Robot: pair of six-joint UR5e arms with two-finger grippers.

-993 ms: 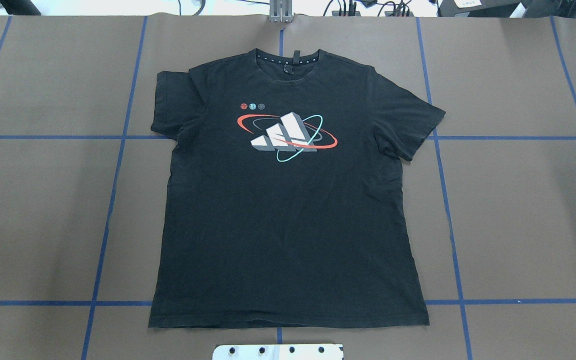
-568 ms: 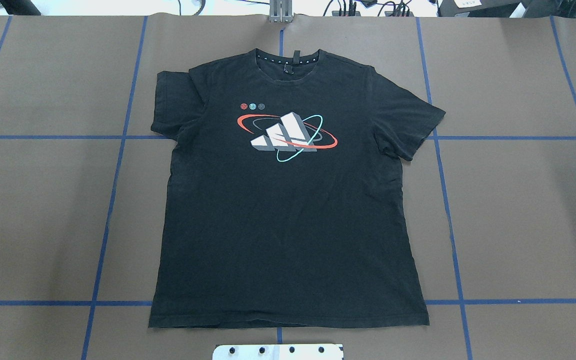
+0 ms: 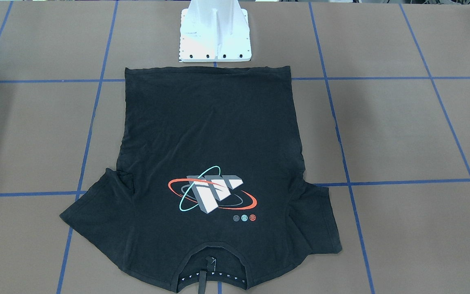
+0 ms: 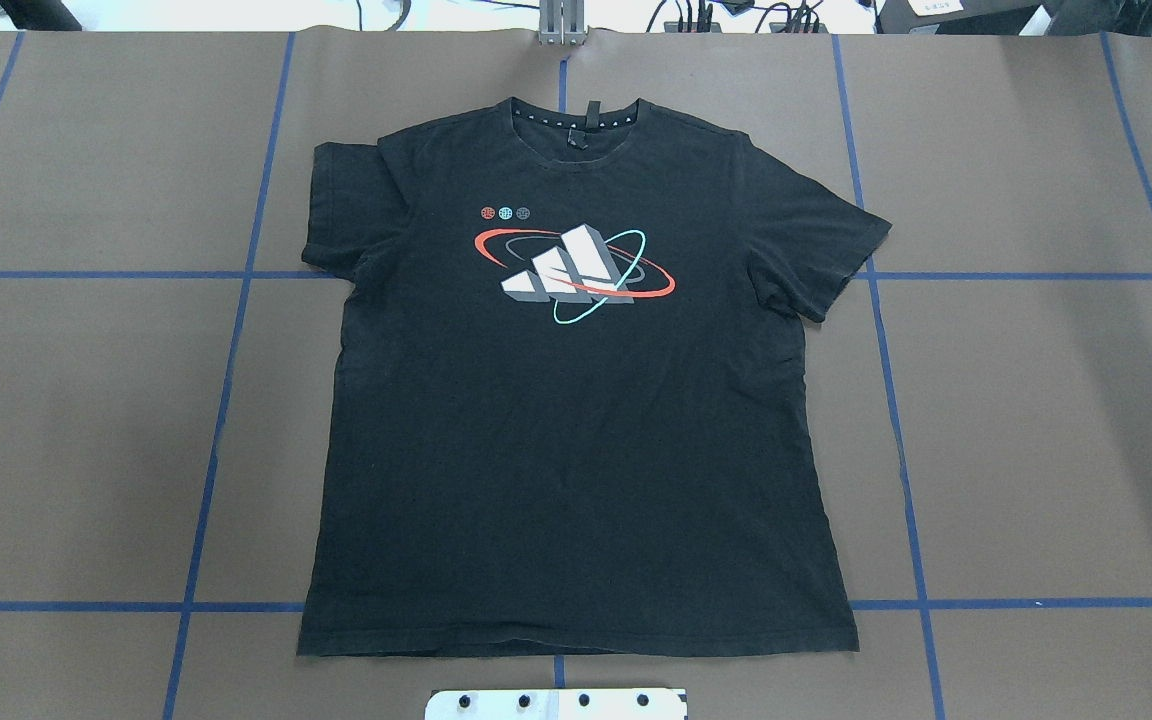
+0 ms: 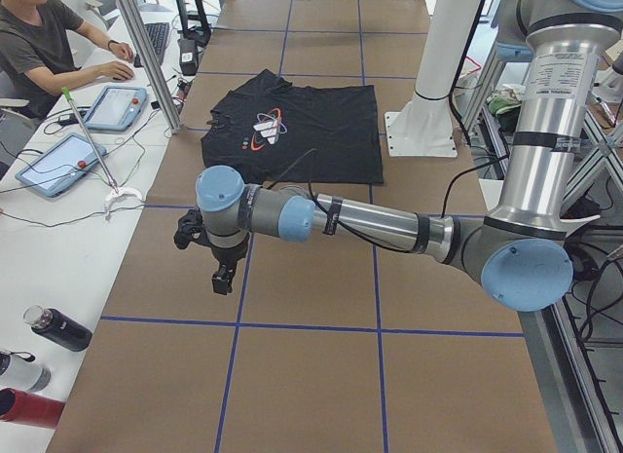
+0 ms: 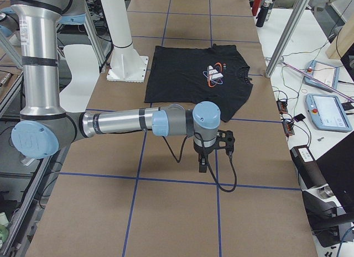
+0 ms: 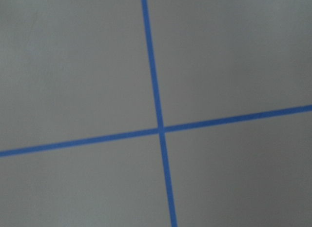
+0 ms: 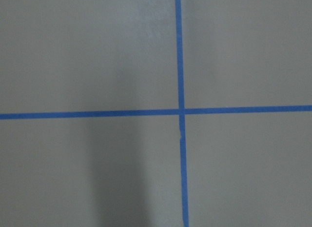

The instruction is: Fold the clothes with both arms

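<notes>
The black T-shirt (image 4: pixel 576 420) lies spread flat on the brown table, orbit logo (image 4: pixel 576 275) facing up, collar at the far edge and hem by the robot's base. The front-facing view shows the same shirt (image 3: pixel 214 134) with both sleeves out. My left gripper (image 5: pixel 224 278) hangs over bare table well short of the shirt, at the table's left end; I cannot tell whether it is open or shut. My right gripper (image 6: pixel 203 164) hangs likewise at the right end, and I cannot tell its state. Both wrist views show only table and crossing blue tape.
The white pedestal base (image 3: pixel 215 34) stands just behind the shirt's hem. Blue tape lines (image 4: pixel 226 400) grid the table. A person (image 5: pixel 39 34) sits at a side desk with tablets (image 5: pixel 115 107), and bottles (image 5: pixel 58 328) lie near the left end.
</notes>
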